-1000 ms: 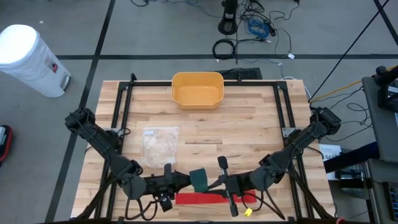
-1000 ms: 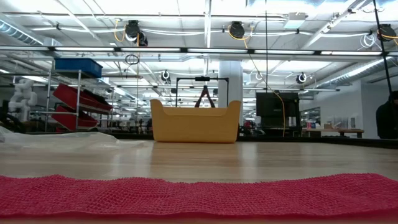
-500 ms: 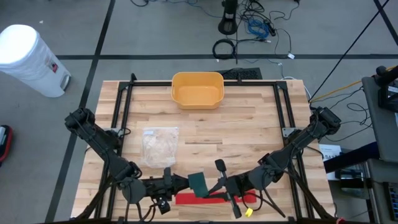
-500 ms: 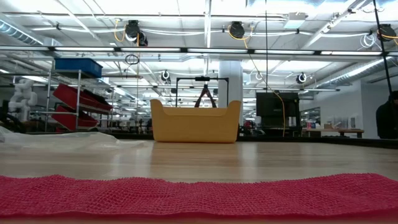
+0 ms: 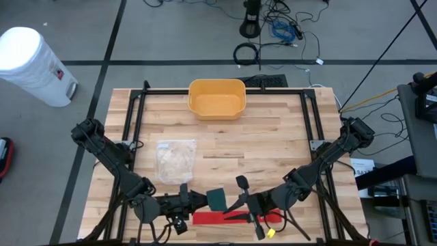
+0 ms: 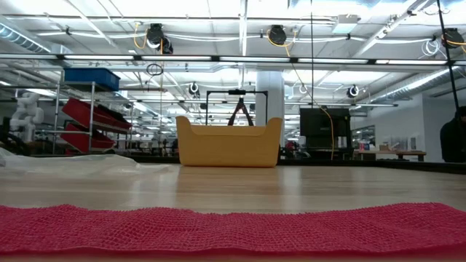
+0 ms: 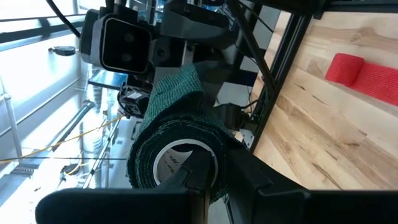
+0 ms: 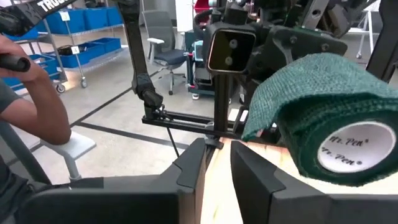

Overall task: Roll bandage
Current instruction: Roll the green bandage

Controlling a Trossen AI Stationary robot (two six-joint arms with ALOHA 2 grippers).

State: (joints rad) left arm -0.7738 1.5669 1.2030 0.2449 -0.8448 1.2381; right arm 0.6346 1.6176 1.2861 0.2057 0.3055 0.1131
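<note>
A dark green bandage roll with a white core hangs above the table's near edge between my two grippers. My left gripper is shut on it from the left. The roll's loose end sticks out from the roll beside my right gripper. That gripper stands just right of the roll, its fingers a narrow gap apart with nothing between them. A red bandage lies flat along the near edge below them, one end wound into a small roll. My left gripper holds the green roll by its wound wall: one finger reaches into the white core, the other lies outside the wall. The fingers come level from the table's left, along the roll's axis. The roll is lifted clear of the table.
A yellow bin stands at the far middle, and a clear plastic bag lies left of centre. Bare wood lies between them and the grippers. In the low view the red bandage spans the foreground. A person's arm shows beyond the table.
In the high view the green patch between the grippers has grown narrower on the side toward my right gripper. Both arms have kept their places, and the red bandage has not moved.
</note>
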